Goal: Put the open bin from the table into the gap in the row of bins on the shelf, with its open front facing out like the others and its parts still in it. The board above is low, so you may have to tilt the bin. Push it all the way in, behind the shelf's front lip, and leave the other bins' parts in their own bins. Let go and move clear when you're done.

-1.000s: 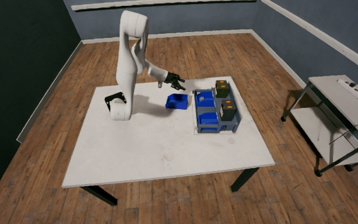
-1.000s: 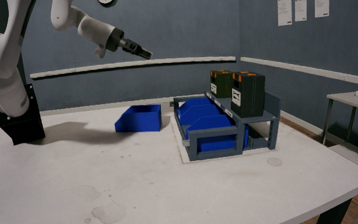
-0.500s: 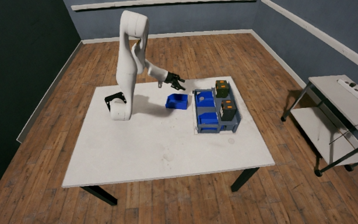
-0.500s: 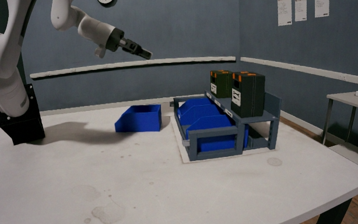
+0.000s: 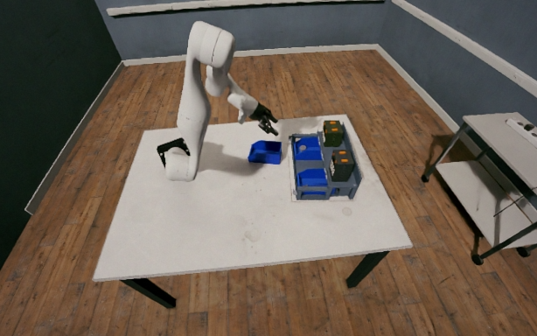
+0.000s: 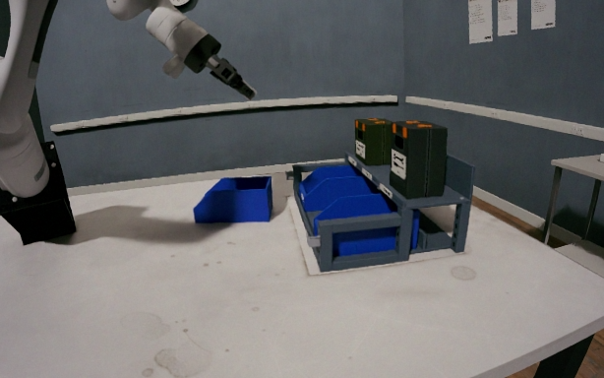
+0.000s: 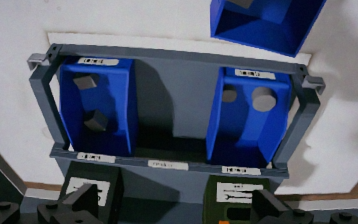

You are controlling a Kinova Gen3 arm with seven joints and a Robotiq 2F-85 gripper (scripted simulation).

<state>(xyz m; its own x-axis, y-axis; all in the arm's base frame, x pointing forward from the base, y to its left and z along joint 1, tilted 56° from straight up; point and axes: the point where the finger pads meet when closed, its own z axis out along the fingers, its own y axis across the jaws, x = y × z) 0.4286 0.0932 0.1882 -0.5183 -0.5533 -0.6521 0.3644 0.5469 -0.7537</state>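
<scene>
End effector (image 5: 272, 127) (image 6: 252, 94) (image 7: 174, 205) wide, nothing held, above surface (image 5: 210, 232) (image 6: 275, 315) (image 7: 22, 25); open bin (image 5: 265, 154) (image 6: 236, 201) (image 7: 265, 25) upright on surface, betw. arm base & shelf (image 5: 310, 190) (image 6: 404, 233) (image 7: 175, 56), w/ gap betw. 2 shelved bins.

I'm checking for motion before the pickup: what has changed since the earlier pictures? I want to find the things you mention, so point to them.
The open black gripper (image 5: 275, 127) (image 6: 251, 94) (image 7: 174, 205) has tipped to point more steeply downward, its wrist end rising. Nothing was grasped or released. The blue open-front bin on the table (image 5: 265, 157) (image 6: 233, 204) (image 7: 265, 25) and grey shelf (image 5: 310, 164) (image 6: 404, 231) (image 7: 175, 54) stayed put.
</scene>
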